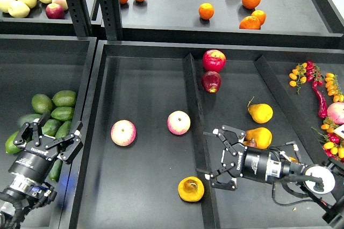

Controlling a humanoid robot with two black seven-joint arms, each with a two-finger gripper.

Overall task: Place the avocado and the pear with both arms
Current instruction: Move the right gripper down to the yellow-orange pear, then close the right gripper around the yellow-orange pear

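Two open tools (47,136) (221,158), three pears (191,188).

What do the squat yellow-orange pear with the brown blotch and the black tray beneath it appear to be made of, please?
The squat yellow-orange pear looks smooth and waxy with a faint sheen; real fruit or a plastic replica cannot be told apart. The black tray appears to be matte painted metal or hard plastic: flat, even, with soft glare and straight raised dividers.

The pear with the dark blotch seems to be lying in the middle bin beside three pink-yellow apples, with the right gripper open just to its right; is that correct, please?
Not quite: the head view shows two pink-yellow apples there, not three. The pear does lie in the middle bin, with the open right gripper just to its right.
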